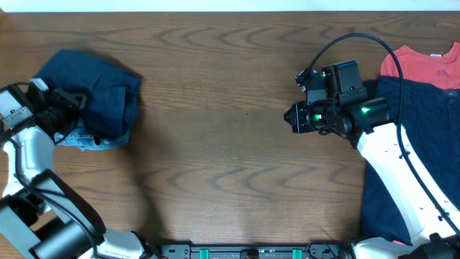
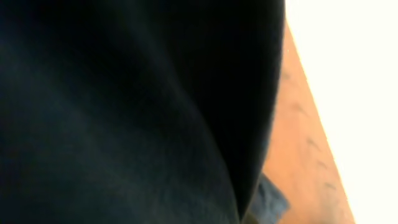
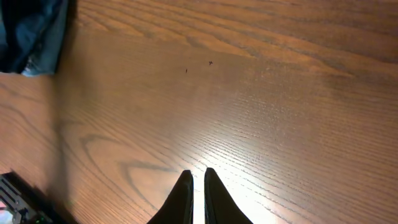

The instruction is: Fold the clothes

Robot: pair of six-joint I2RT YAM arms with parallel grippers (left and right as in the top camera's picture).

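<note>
shorts (image 1: 100,86), dark navy and folded, sit at the left end of the table (image 1: 215,158) with the left gripper (image 1: 72,104) buried in them, jaw state not discernible, while the right gripper (image 3: 198,177) hangs closed and empty over bare wood, likely free for the unfolded clothes (image 1: 424,137) at right.

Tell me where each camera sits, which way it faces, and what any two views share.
Overhead: above the table, looking straight down; both arms show, the left claw at the folded navy garment, the right claw over bare wood.
Left wrist: pressed close against navy fabric, a sliver of table at right; none of its own claw shows.
Right wrist: low over the table, facing the left end; its own claw, shut and empty, shows at the bottom.
Shared: overhead and right wrist both show the navy garment on light-blue denim.
</note>
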